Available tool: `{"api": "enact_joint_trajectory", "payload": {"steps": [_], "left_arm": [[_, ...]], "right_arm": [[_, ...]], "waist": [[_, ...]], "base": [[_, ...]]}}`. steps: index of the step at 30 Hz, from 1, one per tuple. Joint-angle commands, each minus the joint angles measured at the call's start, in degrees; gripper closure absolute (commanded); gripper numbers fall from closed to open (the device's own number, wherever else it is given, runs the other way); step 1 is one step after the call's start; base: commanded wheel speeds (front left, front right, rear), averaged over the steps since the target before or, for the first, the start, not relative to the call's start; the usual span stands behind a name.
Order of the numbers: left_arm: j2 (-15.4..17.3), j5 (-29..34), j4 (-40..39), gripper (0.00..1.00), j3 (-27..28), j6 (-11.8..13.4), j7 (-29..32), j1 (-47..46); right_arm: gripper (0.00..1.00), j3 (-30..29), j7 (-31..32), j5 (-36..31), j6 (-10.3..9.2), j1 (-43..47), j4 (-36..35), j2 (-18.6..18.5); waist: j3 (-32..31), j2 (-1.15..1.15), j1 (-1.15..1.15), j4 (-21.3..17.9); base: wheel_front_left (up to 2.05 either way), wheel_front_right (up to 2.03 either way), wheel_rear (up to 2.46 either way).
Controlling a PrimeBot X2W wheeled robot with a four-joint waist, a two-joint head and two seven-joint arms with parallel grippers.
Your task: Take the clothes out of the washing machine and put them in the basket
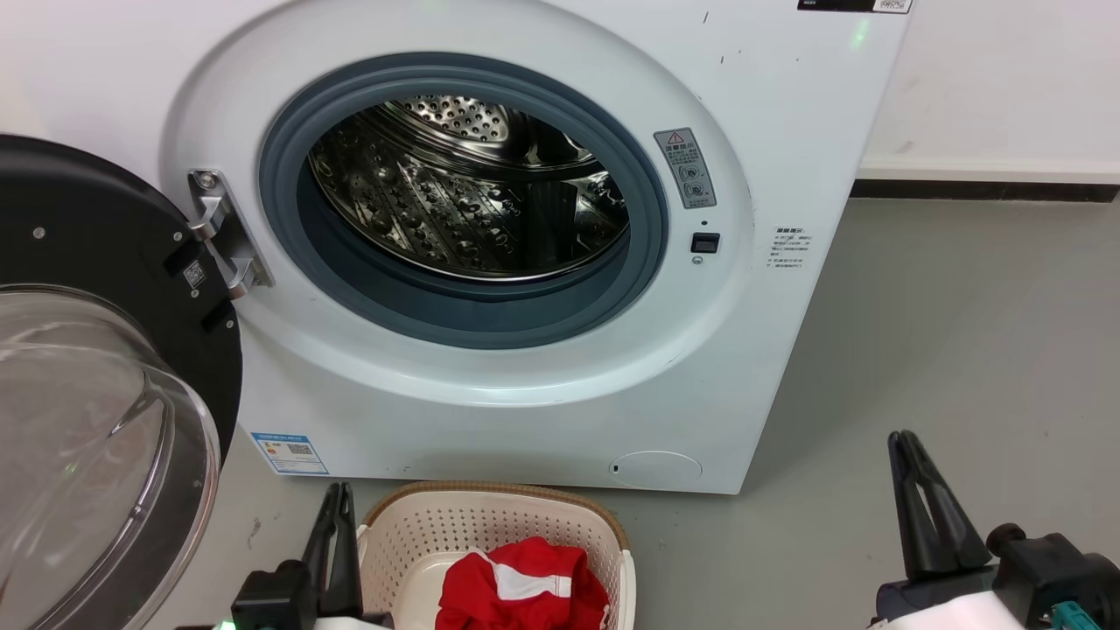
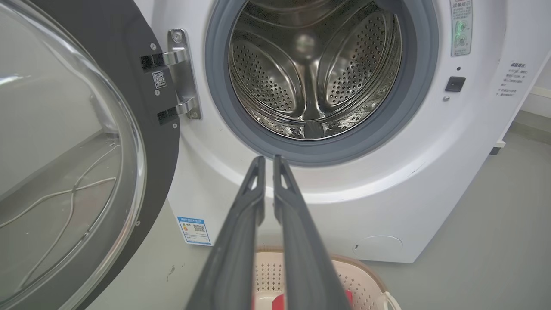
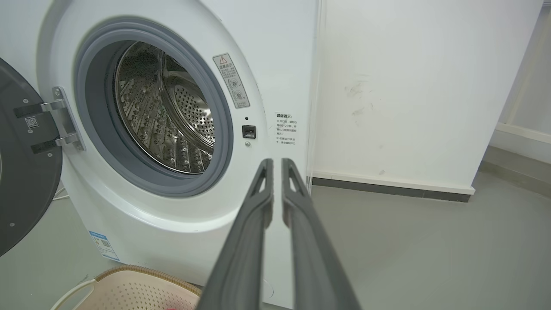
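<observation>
**Washing machine.** The large white front-loading washing machine [image 1: 542,420] stands ahead of and above both sets of jaws. Its black-framed glass door [image 1: 87,437] is swung wide to the left of the left jaws. No fabric is visible in the shiny perforated steel drum [image 1: 464,192].

**Basket.** The small cream perforated plastic basket with a brown woven-look rim [image 1: 490,486] sits just right of the left jaws and well apart from the right ones.

**Clothes.** The bright red, white-striped fabric clothes [image 1: 525,586] lie bunched inside the basket.

**Handling (judgement).** The clothes look light, limp and not fragile. They would sag and trail when lifted, so the best hold is a pinch on a raised fold at the top of the heap.

**Grippers.** The left gripper [image 1: 340,490] and right gripper [image 1: 902,437] each have their jaws pressed nearly together, with nothing between them.
</observation>
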Motion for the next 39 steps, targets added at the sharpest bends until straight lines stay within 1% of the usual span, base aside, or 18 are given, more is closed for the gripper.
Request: {"api": "enact_joint_trajectory", "payload": {"steps": [1, 10, 20, 27, 28, 39], "left_arm": [[0.0, -0.6, 0.2, 1.0, 0.0, -0.1, 0.1, 0.0], [0.3, -11.8, 1.1, 1.0, 0.8, -1.4, 2.4, -1.5], [0.6, -22.7, 2.4, 1.0, 1.6, -2.8, 4.7, -3.2], [0.8, -29.7, 3.1, 1.0, 2.2, -3.7, 6.2, -4.3], [0.8, -29.7, 3.1, 1.0, 2.2, -3.7, 6.2, -4.3], [0.9, -39.4, 3.9, 1.0, 3.1, -4.9, 8.3, -5.6]], "right_arm": [[1.0, 0.0, 0.1, 0.6, 0.0, 0.1, 0.1, 0.0], [1.0, 0.1, 2.0, 12.6, 0.0, -1.5, 1.8, -0.7], [1.0, 0.0, 4.0, 24.2, -0.01, -3.2, 3.8, -1.3], [1.0, -0.2, 5.4, 31.4, -0.01, -4.2, 4.9, -1.6], [1.0, -0.2, 5.4, 31.4, -0.01, -4.2, 4.9, -1.6], [1.0, -0.6, 7.4, 41.7, -0.01, -5.6, 6.6, -1.9]], "waist": [[0.0, 0.0, 0.0, 0.0], [0.0, 0.0, 0.0, -0.1], [0.0, 0.0, 0.0, -0.3], [0.0, 0.0, 0.0, -0.4], [0.0, 0.0, 0.0, -0.4], [0.1, 0.0, 0.0, -0.5]], "base": [[0.0, 0.0, 0.0], [0.0, 0.0, 0.0], [0.0, 0.0, 0.0], [0.0, 0.0, 0.0], [0.0, 0.0, 0.0], [0.0, 0.0, 0.0]]}}
